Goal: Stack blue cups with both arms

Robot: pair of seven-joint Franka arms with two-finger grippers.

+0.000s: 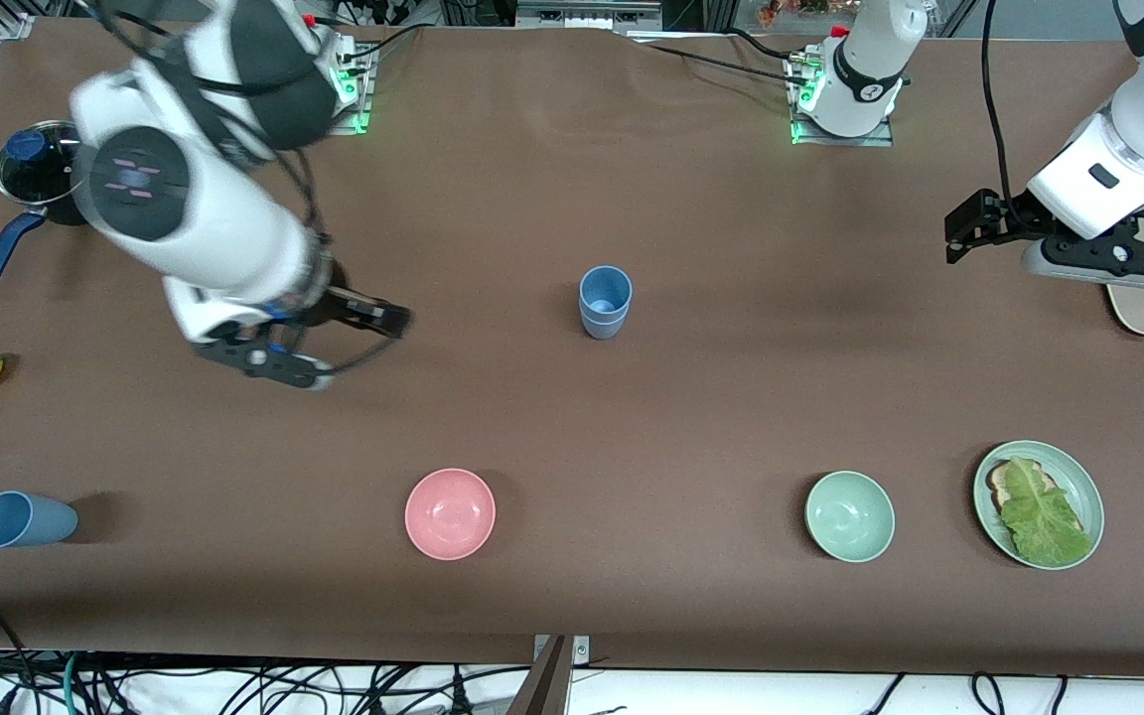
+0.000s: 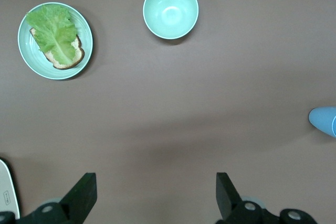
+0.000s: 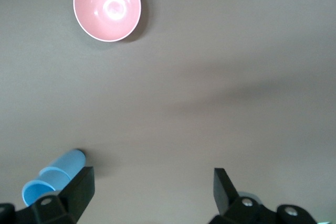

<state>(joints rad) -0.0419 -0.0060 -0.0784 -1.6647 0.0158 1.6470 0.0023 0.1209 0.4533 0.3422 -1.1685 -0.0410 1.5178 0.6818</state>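
Presently the right pincer (image 1: 329,348), empty with fingers spread, hangs over the bench (image 1: 711,397) between the stacked blue cups (image 1: 605,302) at mid-bench and the toppled blue cup (image 1: 22,519) near the front edge at the right arm's end. It should descend squarely across that cup's wall. The left pincer (image 1: 969,230), likewise spread and empty, waits.

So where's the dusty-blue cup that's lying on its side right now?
The tipped dusty-blue tapered cup lies at the right arm's end of the table, near the front camera's edge, in line with the pink bowl.
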